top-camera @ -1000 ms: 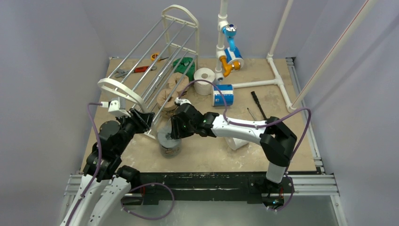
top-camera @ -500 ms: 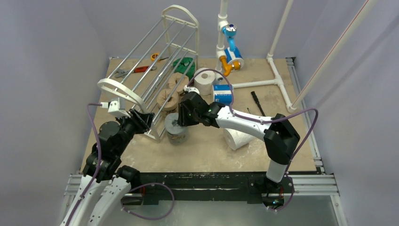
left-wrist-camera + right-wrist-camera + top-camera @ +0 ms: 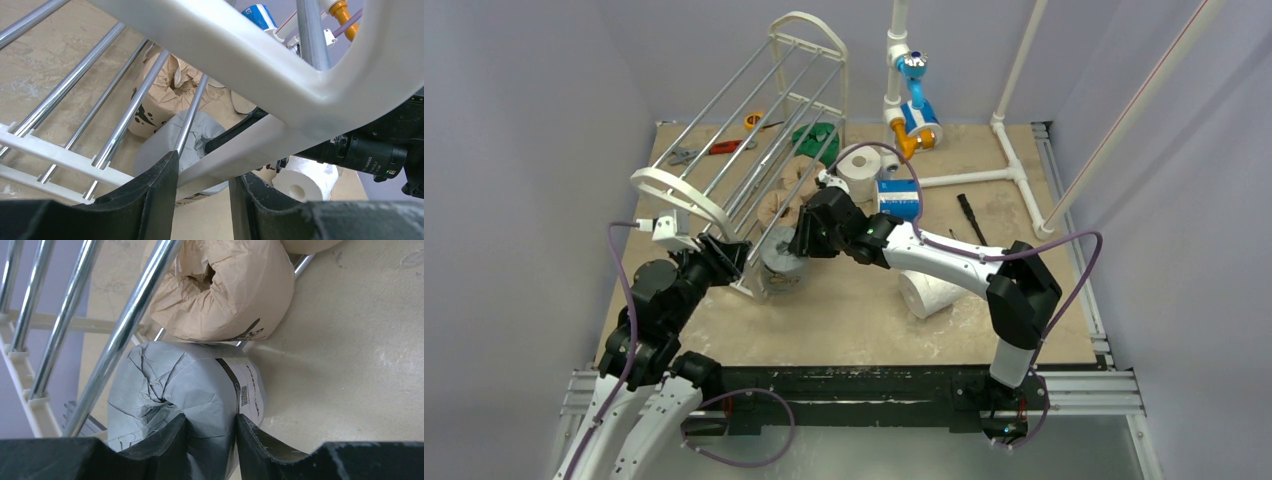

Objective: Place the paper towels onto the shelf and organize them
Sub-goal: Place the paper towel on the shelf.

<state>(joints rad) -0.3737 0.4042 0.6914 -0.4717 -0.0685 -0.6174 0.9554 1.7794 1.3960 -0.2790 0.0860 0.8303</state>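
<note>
The white shelf (image 3: 671, 186) leans tilted over the table's left half. My left gripper (image 3: 722, 256) is shut on the shelf's near end frame; in the left wrist view that white bar (image 3: 280, 65) sits between my fingers (image 3: 159, 200). My right gripper (image 3: 798, 248) is closing on a grey roll (image 3: 777, 266), pinching its wall (image 3: 185, 385) and holding it against the lowest rods. Two tan rolls (image 3: 776, 207) (image 3: 805, 173) lie under the rods. A green roll (image 3: 816, 135), a white roll (image 3: 859, 165) and a blue-white roll (image 3: 897, 198) stand behind. Another white roll (image 3: 929, 293) lies near my right arm.
A white pipe frame (image 3: 1012, 172) with blue and orange fittings (image 3: 912, 100) stands at the back right, with a blue-white roll (image 3: 924, 122) by it. Red-handled pliers (image 3: 724, 147) lie behind the shelf. A black tool (image 3: 970, 218) lies right of centre.
My right gripper carried the grey roll away from the near side, up against the shelf's lower rods beside the tan roll. The left gripper has kept holding the shelf.
</note>
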